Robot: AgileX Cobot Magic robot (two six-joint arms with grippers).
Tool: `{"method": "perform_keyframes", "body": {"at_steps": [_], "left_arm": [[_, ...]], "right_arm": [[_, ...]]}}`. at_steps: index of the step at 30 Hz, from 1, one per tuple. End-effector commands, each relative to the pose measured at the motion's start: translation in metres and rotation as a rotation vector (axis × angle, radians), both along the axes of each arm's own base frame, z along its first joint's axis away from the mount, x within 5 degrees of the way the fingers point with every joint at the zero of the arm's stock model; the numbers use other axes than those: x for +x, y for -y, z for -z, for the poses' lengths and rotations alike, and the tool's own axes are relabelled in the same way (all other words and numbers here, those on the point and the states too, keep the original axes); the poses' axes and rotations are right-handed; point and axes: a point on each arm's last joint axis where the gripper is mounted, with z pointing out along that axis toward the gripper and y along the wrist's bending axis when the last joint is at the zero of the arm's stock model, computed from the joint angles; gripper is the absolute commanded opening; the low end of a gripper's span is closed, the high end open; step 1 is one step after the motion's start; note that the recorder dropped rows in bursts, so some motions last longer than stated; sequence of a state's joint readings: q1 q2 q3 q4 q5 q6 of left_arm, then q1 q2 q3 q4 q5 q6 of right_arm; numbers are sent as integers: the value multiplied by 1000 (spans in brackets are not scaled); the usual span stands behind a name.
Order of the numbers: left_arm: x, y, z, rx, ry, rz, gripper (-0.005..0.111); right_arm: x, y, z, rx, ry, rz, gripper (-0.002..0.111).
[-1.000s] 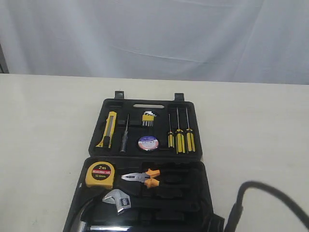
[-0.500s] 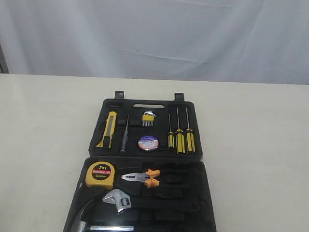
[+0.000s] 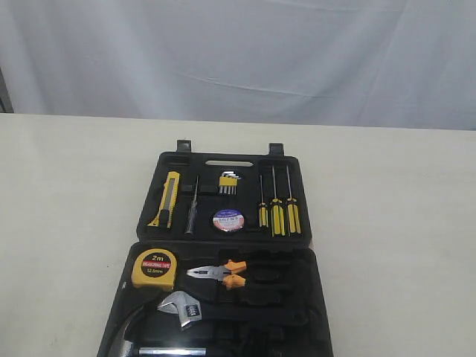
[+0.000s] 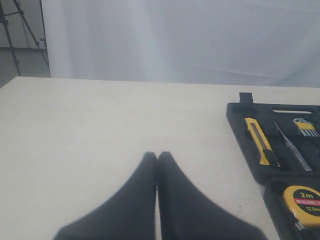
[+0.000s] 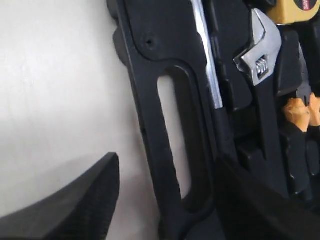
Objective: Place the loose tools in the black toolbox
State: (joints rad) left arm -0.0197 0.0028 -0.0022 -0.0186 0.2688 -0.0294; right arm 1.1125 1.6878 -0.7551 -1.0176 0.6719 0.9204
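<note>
A white curtain (image 3: 238, 52) hangs behind a pale table (image 3: 59, 223), on which the black toolbox (image 3: 303, 223) lies open. The job looks finished. The small dark tape roll (image 3: 228, 220) sits in its recess, with the yellow-and-black utility knife (image 3: 165, 198) at its 10 o'clock, the yellow tape measure (image 3: 154, 268) at 8 o'clock and the orange-and-black-handled pliers (image 3: 219, 274) at 6 o'clock (each in a moulded slot). No tool lies loose on the table in view. The left pincer (image 4: 157, 157) is clenched and empty over bare table. The right pincer (image 5: 167, 167) is released, spread wide at the toolbox's handle edge and gripping nothing.
</note>
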Motion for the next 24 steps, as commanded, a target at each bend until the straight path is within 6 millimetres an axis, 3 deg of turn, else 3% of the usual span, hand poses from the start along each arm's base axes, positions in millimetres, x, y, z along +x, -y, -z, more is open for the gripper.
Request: {"method": "perform_keyframes", "body": {"at_steps": [1, 24], "left_arm": [[0, 0, 1, -2, 1, 2, 0], [0, 0, 1, -2, 1, 2, 0]], "right_arm": [[2, -3, 8, -13, -2, -28, 54], [20, -1, 35, -55, -13, -13, 54]]}}
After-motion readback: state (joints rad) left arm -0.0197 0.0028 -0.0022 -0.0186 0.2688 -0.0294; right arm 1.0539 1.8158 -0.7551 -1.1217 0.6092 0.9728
